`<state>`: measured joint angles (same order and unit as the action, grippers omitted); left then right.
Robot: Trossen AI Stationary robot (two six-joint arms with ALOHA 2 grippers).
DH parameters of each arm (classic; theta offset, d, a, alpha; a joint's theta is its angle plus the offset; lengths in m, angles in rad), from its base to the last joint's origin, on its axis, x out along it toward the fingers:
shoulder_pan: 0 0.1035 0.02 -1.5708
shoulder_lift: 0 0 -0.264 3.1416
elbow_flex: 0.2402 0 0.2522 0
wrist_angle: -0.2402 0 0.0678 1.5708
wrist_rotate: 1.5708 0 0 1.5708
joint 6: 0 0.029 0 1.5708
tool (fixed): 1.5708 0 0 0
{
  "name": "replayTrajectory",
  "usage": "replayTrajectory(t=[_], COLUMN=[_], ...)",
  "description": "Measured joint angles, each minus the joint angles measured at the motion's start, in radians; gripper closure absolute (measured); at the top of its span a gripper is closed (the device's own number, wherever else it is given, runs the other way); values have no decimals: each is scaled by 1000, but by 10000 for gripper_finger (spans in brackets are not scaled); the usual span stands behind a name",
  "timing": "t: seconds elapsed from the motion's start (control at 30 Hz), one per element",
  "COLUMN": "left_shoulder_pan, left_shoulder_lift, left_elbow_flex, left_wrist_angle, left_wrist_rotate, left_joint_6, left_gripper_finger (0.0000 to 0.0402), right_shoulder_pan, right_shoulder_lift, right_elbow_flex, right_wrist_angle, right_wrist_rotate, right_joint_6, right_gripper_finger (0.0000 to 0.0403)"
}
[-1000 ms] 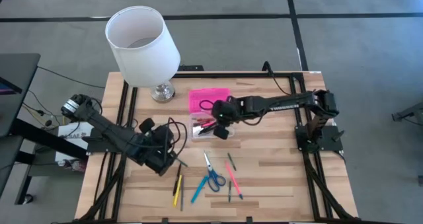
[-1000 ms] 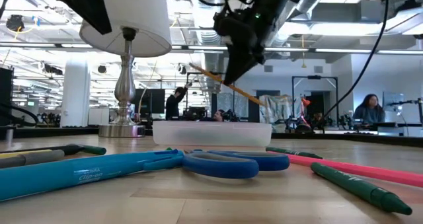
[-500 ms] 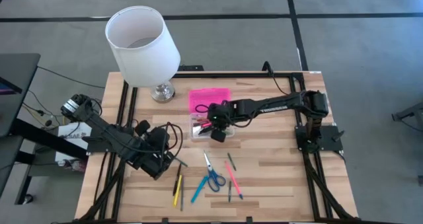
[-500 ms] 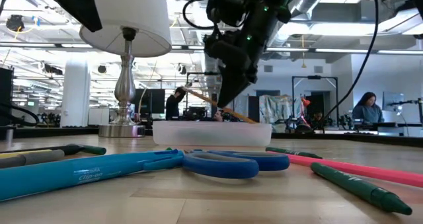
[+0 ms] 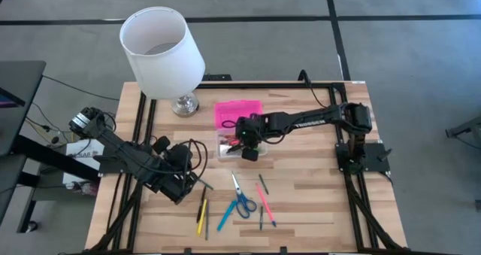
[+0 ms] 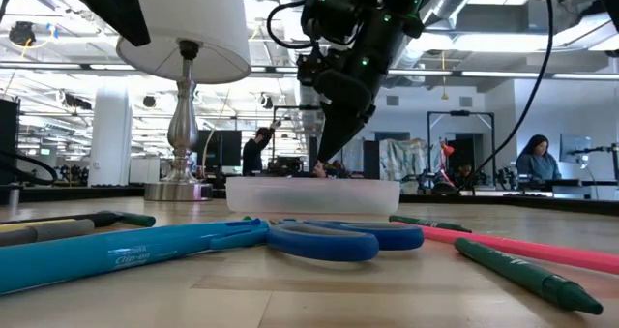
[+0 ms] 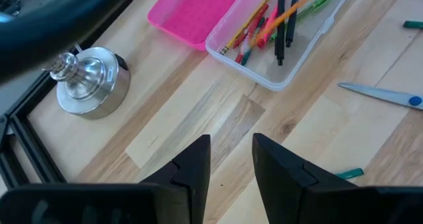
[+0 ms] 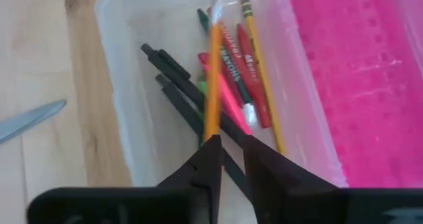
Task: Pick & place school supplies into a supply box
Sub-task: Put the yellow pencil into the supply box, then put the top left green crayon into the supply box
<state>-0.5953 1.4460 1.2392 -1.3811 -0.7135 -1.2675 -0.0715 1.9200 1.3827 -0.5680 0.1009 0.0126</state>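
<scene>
Clear supply box (image 5: 228, 144) lying open near mid-counter, pink ribbed lid (image 5: 238, 112) flat beside it. Inside: dark pens (image 8: 188, 92), red and yellow pencils (image 8: 254, 59), one orange pencil (image 8: 213, 78) tilted upward. Loose nearby: blue-handled scissors (image 5: 241, 198), blue pen (image 5: 226, 215), pink pen (image 5: 264, 203), green pens (image 5: 262, 183), yellow pen (image 5: 201, 217).
</scene>
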Motion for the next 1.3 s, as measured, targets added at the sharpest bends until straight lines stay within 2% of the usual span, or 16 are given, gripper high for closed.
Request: replayTrajectory(t=[0.17,0.43,0.67,0.9,1.03,1.17,1.3], left_shoulder_pan=[0,0,0,23,48,70,96], left_shoulder_lift=[0,0,0,0,0,0,0], left_elbow_flex=[0,0,0,0,-2,-49,-134], left_wrist_angle=[0,12,120,236,274,385,536], left_wrist_rotate=[0,31,107,120,165,239,363], left_joint_6=[-1,32,245,429,513,621,718], left_gripper_finger=[294,294,294,294,294,294,294], right_shoulder_pan=[-3,-5,-2,-3,-3,17,66], right_shoulder_lift=[0,-34,-141,-290,-381,-474,-557], right_elbow_flex=[0,0,0,0,0,0,0], right_wrist_angle=[0,-14,-104,-275,-364,-460,-544], right_wrist_rotate=[4,4,13,113,116,119,120], right_joint_6=[5,67,92,97,162,247,324], right_gripper_finger=[321,316,316,316,316,316,316])
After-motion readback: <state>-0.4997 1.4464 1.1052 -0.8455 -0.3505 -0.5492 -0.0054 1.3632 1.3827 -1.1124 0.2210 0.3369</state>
